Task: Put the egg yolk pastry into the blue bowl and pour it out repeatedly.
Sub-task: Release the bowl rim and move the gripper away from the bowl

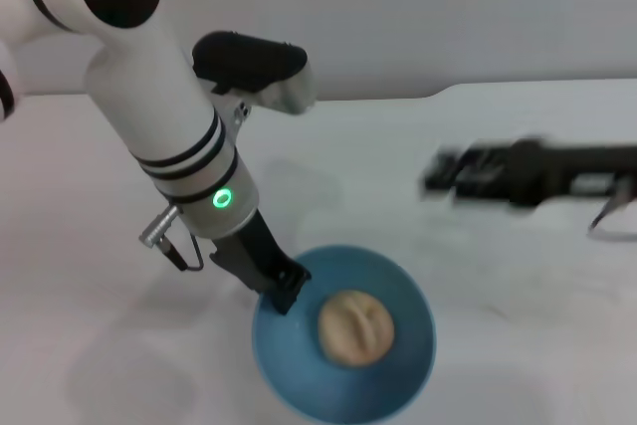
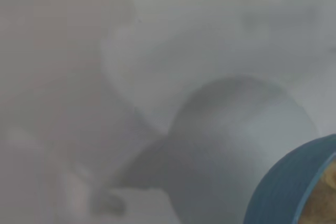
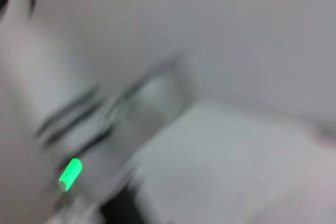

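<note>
Left gripper [image 1: 286, 291] pinching blue bowl [image 1: 289, 370] rim, egg yolk pastry [image 1: 355, 327] inside; right gripper [image 1: 448, 174] perhaps open, blurred.

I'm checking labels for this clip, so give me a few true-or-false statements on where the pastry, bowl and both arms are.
1. The pastry lies inside the blue bowl. True.
2. The left end effector is at the bowl's rim. True.
3. The right end effector is holding the bowl. False: it is off to the right, apart from the bowl.
4. The bowl is upside down on the table. False: it sits open side up.
5. Two pastries are in the bowl. False: only one.
</note>
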`<control>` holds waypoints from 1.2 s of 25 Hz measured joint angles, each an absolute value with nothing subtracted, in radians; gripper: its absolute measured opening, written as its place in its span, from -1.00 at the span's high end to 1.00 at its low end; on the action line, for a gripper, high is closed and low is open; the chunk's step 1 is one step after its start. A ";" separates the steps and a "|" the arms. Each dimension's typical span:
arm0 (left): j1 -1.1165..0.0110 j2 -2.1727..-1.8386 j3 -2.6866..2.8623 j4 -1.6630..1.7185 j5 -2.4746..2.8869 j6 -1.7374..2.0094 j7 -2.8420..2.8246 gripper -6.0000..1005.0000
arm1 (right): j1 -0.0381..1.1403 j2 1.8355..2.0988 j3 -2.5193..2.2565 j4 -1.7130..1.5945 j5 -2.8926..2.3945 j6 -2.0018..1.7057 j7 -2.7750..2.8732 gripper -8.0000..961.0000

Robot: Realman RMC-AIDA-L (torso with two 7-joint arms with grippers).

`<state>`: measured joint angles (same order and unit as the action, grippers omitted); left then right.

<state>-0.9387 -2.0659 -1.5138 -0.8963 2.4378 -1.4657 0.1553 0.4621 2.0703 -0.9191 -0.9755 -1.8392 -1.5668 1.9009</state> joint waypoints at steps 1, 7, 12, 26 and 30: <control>-0.935 -2.066 -1.506 -0.897 2.431 -1.466 0.157 0.93 | 0.450 2.070 -0.869 -0.955 -1.804 -1.553 1.873 -0.07; -0.917 -2.069 -1.447 -0.896 2.339 -1.456 0.182 0.93 | 0.354 2.068 -0.690 -0.814 -1.609 -1.535 1.624 -0.07; -0.905 -2.071 -1.422 -0.891 2.271 -1.399 0.186 0.93 | 0.312 2.067 -0.655 -0.741 -1.571 -1.531 1.543 -0.07; -0.896 -2.072 -1.287 -0.799 2.185 -1.198 0.135 0.92 | 0.313 2.066 -0.644 -0.699 -1.575 -1.493 1.508 -0.07; -0.891 -2.073 -1.263 -0.795 2.169 -1.170 0.122 0.92 | 0.314 2.066 -0.647 -0.694 -1.575 -1.481 1.507 -0.07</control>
